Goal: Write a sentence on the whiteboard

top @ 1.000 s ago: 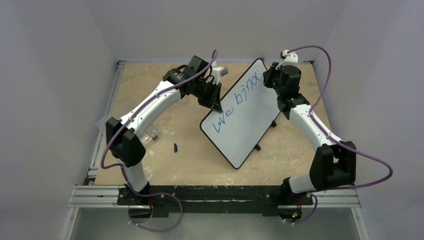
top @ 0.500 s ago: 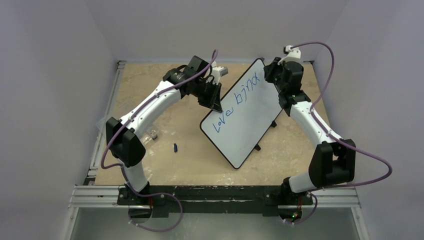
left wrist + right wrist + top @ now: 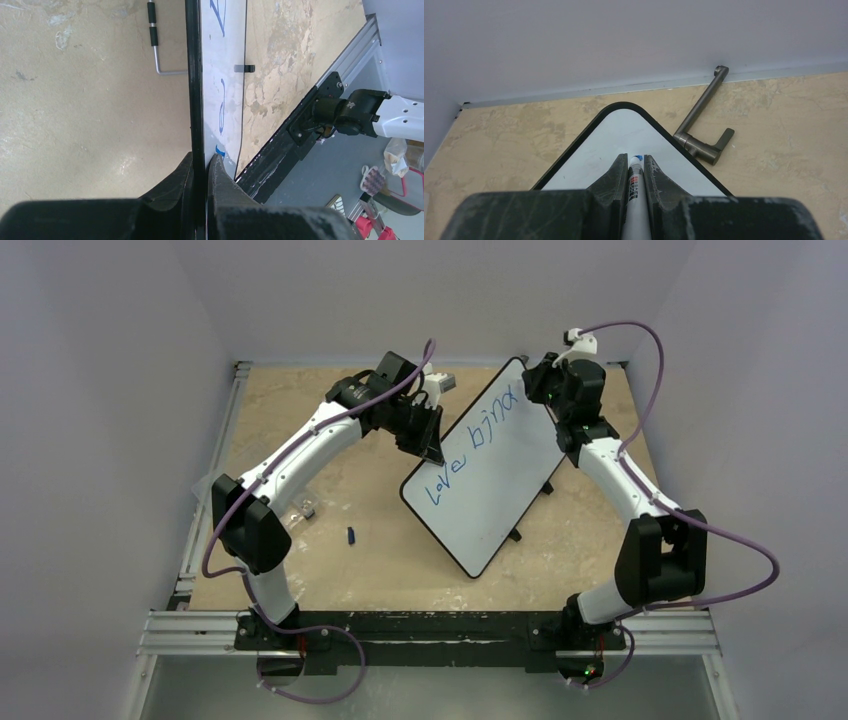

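Clamping the rim of the whiteboard [image 3: 495,480] — left gripper [image 3: 201,164]; right gripper [image 3: 635,159] tight around a marker [image 3: 635,196] over the board's corner.

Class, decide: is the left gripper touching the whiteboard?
Touching. The left wrist view shows the left gripper clamped on the whiteboard, pressing its black rim from both sides with no gap.
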